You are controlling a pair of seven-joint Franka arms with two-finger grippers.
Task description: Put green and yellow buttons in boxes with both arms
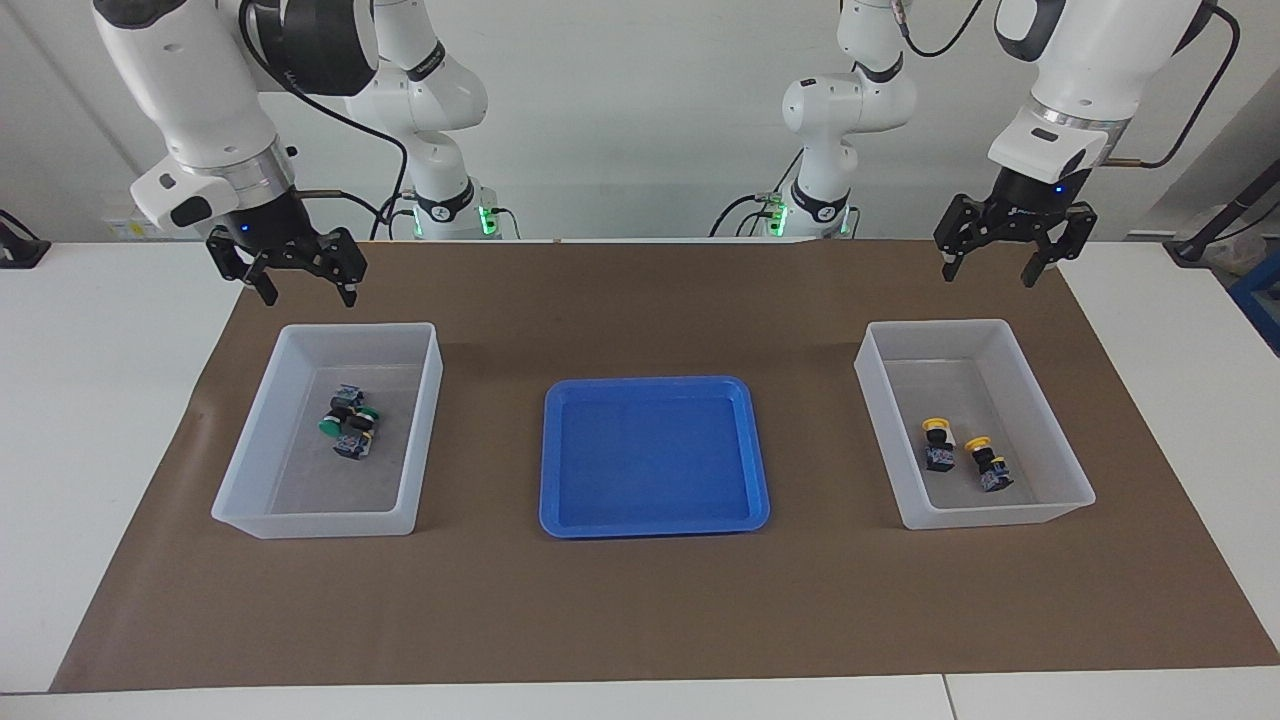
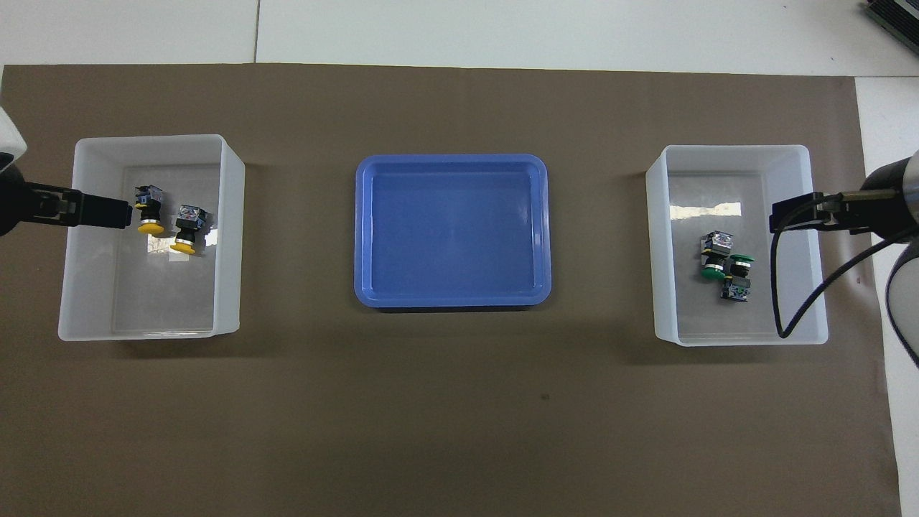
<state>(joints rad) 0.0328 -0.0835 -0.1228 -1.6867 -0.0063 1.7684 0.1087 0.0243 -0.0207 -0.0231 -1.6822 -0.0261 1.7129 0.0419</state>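
Observation:
Two yellow buttons (image 1: 937,443) (image 2: 148,208) lie in the box (image 1: 975,330) at the left arm's end of the table. Two green buttons (image 1: 345,420) (image 2: 714,258) lie close together in the other box (image 1: 300,520) at the right arm's end. My left gripper (image 1: 989,275) hangs open and empty, high over the mat beside the box of yellow buttons. In the overhead view its fingers (image 2: 93,212) reach in over that box's rim (image 2: 151,140). My right gripper (image 1: 311,297) hangs open and empty over the mat beside the box of green buttons.
A shallow blue tray (image 1: 655,455) with nothing in it lies between the two boxes on the brown mat (image 1: 640,620). White table shows around the mat.

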